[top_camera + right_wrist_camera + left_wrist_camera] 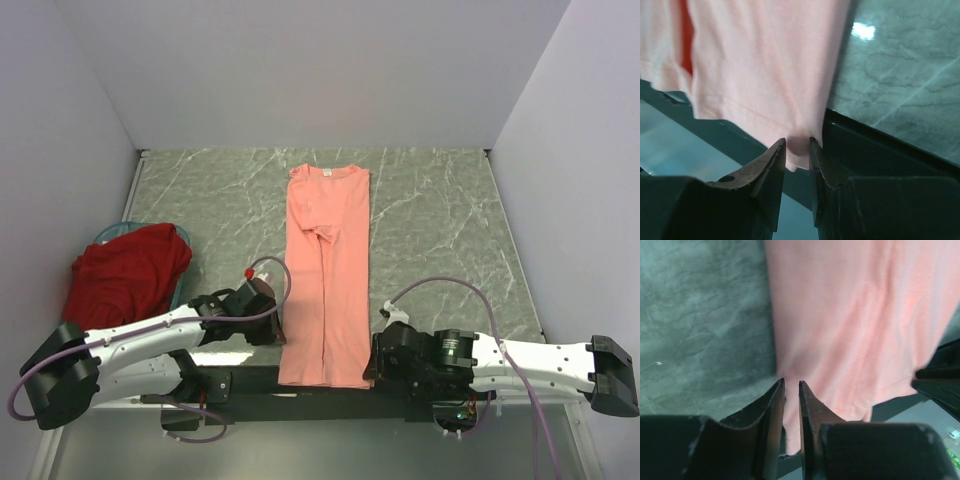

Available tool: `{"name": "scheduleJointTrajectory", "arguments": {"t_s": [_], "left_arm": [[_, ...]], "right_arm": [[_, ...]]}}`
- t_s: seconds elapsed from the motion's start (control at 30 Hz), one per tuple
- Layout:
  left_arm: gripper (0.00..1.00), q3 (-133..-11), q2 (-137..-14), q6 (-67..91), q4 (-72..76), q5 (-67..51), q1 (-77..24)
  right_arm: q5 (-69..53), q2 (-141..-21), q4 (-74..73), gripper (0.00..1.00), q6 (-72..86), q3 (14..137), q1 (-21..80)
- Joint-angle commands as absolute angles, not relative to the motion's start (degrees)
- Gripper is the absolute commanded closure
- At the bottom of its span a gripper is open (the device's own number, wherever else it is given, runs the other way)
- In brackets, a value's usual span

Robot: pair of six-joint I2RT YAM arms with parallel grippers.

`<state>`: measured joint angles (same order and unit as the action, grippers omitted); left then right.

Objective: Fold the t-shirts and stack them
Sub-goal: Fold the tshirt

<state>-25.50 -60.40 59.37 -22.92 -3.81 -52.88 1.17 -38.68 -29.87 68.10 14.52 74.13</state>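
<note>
The salmon-pink t-shirt point(327, 270) lies as a long narrow strip down the middle of the table, collar at the far end, hem over the near edge. My left gripper point(275, 325) is at its near left edge; in the left wrist view point(792, 384) the jaws are nearly closed with pink fabric point(850, 320) between them. My right gripper point(372, 362) is at the near right hem corner; in the right wrist view point(797, 141) its jaws are still part open at the hem point(765, 60). The dark red t-shirt point(128, 272) lies crumpled at the left.
A teal round basket point(112, 232) sits under the dark red shirt by the left wall. The grey marble table point(430, 210) is walled on three sides. A black rail point(240, 382) runs along the near edge between the arm bases.
</note>
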Motion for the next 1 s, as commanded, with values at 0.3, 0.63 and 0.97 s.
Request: {"name": "scheduleJointTrajectory", "arguments": {"t_s": [0.3,0.63,0.97], "left_arm": [[0.78,-27.78,-55.11,55.81,-18.82,-15.10,-53.26],[0.78,-20.84,-52.03,63.80,-16.26,-15.91,-62.92],[0.78,-19.69,-55.02,66.27,-18.01,-14.06,-66.62]], "right_arm": [[-0.53,-40.87,-33.92,0.68,66.01,14.94,75.15],[1.40,-37.62,-39.46,0.67,66.62,17.22,75.23],[2.11,-35.95,-39.72,0.64,69.08,17.22,75.15]]}}
